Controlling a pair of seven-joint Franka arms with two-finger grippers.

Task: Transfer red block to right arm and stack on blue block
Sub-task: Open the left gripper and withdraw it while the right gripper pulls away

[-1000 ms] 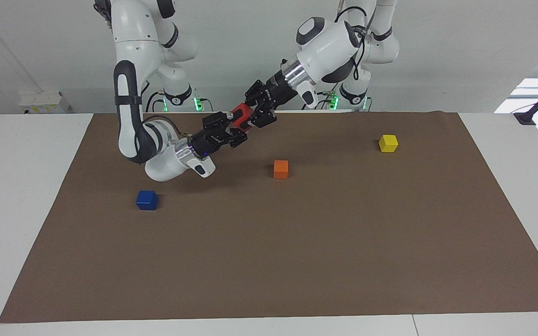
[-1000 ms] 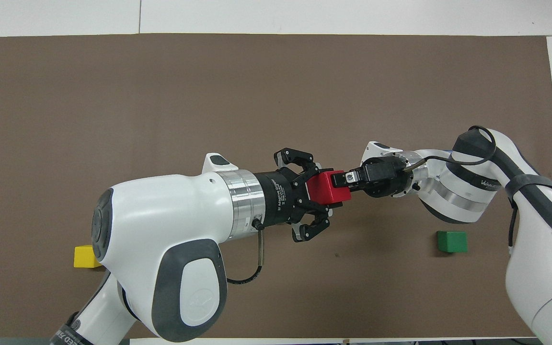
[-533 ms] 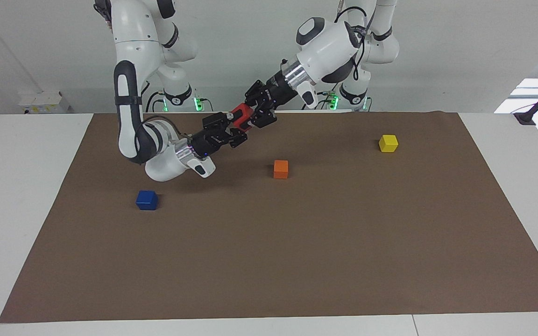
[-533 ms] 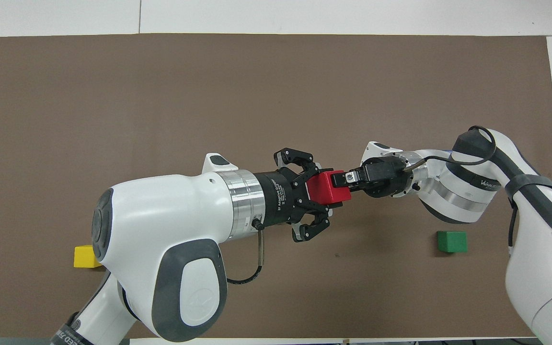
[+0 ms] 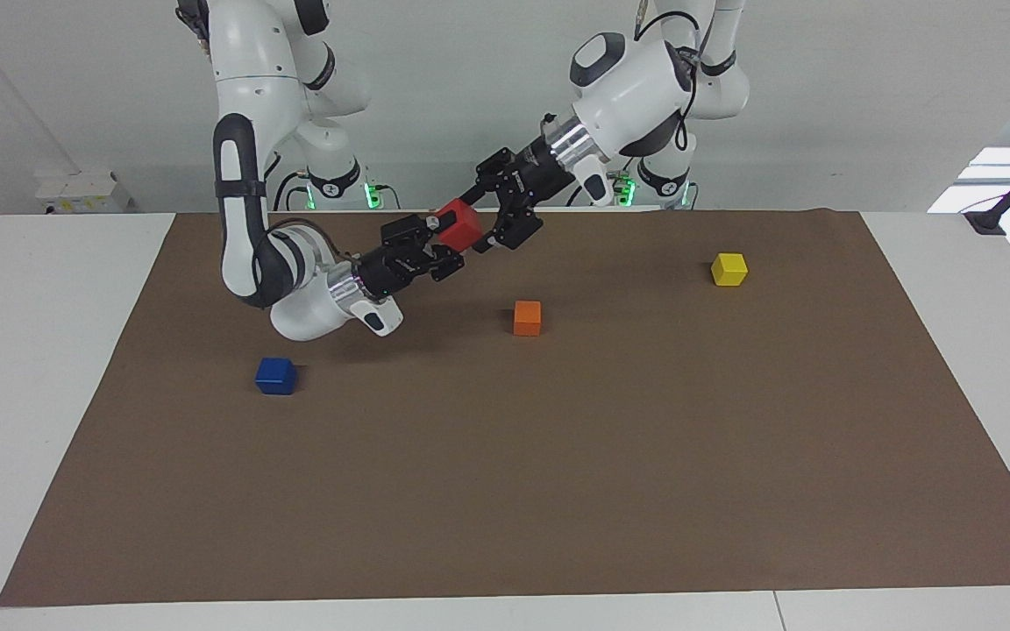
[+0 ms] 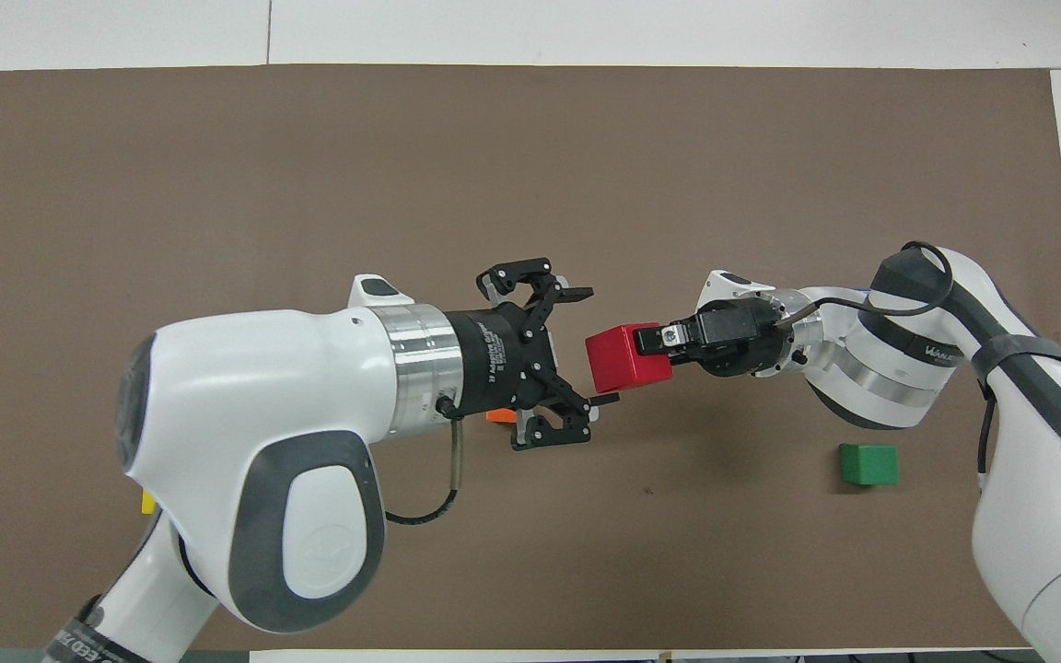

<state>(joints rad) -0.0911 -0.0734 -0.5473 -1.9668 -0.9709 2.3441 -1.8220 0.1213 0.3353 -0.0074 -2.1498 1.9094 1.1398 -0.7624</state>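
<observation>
The red block (image 5: 458, 224) (image 6: 625, 358) hangs in the air over the middle of the brown mat. My right gripper (image 5: 444, 233) (image 6: 658, 342) is shut on it from the right arm's end. My left gripper (image 5: 489, 219) (image 6: 594, 347) stands open just beside the block, its fingers spread wider than the cube and not touching it. The blue block (image 5: 275, 375) rests on the mat toward the right arm's end, beneath the right arm's wrist. It is hidden in the overhead view.
An orange cube (image 5: 527, 317) (image 6: 500, 416) lies mid-mat, under the left gripper in the overhead view. A yellow cube (image 5: 729, 268) sits toward the left arm's end. A green cube (image 6: 868, 463) lies near the right arm. The brown mat (image 5: 558, 482) covers the table.
My left gripper has let go of the red block, opened wide and drawn back toward its own end. The right gripper keeps hold of the block in the same place.
</observation>
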